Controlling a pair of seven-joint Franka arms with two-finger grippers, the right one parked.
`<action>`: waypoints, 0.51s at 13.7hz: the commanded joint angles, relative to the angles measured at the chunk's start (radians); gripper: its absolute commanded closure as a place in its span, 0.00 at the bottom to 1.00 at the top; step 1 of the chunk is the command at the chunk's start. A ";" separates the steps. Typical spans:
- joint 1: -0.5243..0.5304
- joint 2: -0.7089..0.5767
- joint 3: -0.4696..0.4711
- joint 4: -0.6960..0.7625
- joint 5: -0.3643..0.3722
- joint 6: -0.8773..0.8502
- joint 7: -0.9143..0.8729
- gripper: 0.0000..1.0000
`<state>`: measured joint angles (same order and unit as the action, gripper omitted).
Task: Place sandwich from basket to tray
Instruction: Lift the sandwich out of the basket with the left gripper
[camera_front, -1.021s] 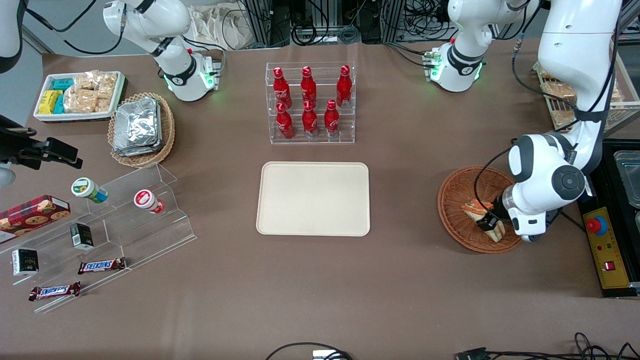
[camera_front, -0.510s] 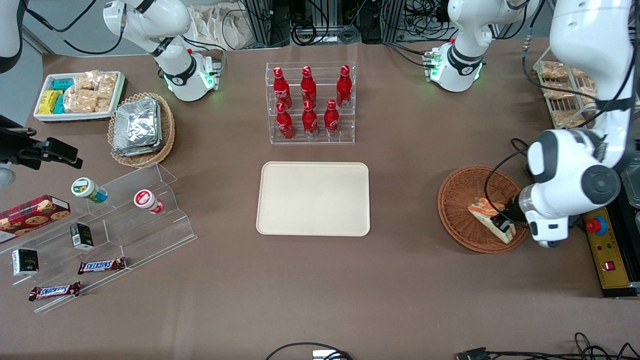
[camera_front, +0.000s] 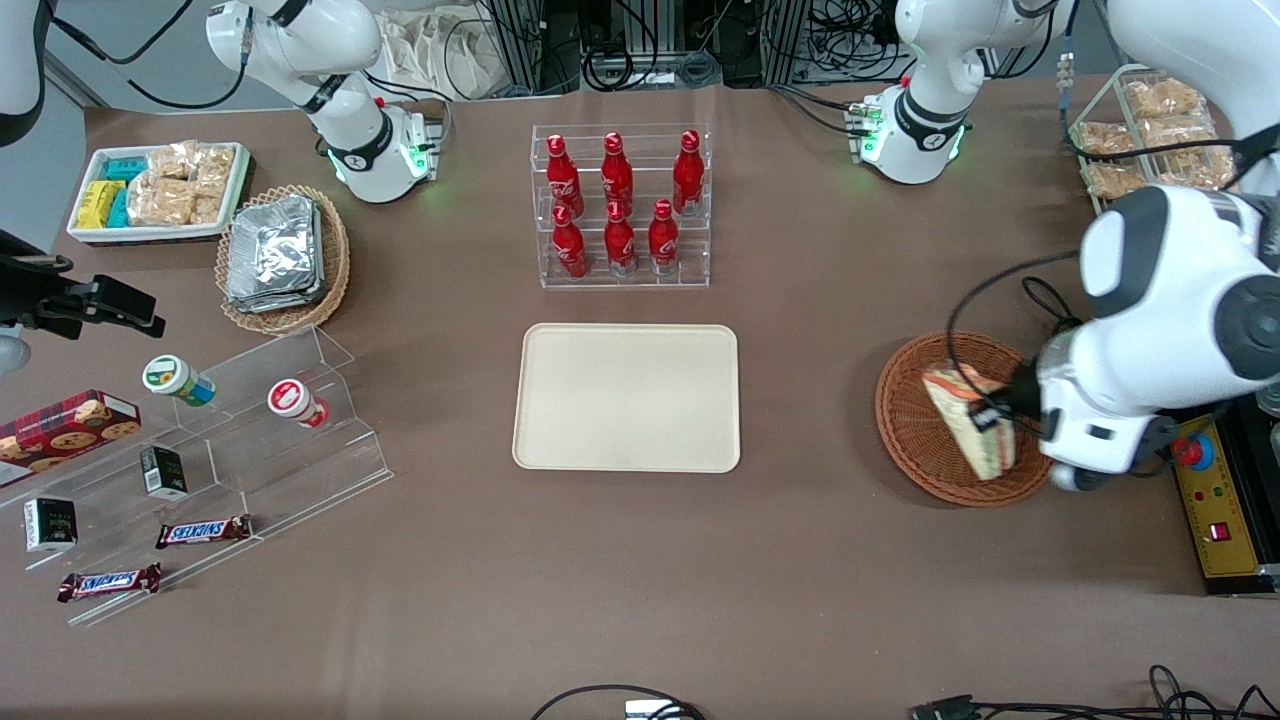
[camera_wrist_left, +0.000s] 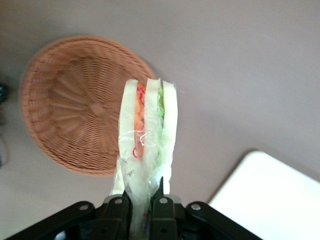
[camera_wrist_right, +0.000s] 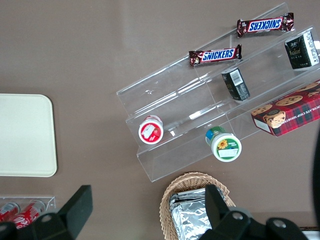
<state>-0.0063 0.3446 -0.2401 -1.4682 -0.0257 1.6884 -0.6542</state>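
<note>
the left arm's pincer (camera_wrist_left: 141, 206) is clamped on one clear-wrapped triangular sandwich (camera_front: 968, 420) of pale bread with orange and green filling, held above the round orange-brown wicker basket (camera_front: 912, 425), which holds nothing else. bare brown table (camera_front: 810, 400) lies between the basket and the flat cream rectangular tray (camera_front: 627, 396), which carries nothing. six red bottles (camera_front: 618, 203) stand in a clear rack farther from the front camera than the tray.

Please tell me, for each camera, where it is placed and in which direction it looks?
Front view: high, facing the arms, looking down on the table; both arms show, and the gripper holds the sandwich above the basket.
Left wrist view: on the working wrist, looking down past its fingers at sandwich, basket and tray.
Right wrist view: on the parked wrist, over the clear shelf.
All three share the tray.
</note>
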 joint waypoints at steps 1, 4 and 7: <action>-0.026 0.033 -0.121 0.039 0.000 -0.007 0.019 1.00; -0.145 0.103 -0.133 0.051 0.010 0.043 0.012 1.00; -0.225 0.201 -0.134 0.051 0.013 0.127 -0.021 1.00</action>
<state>-0.1954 0.4609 -0.3766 -1.4606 -0.0231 1.7765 -0.6607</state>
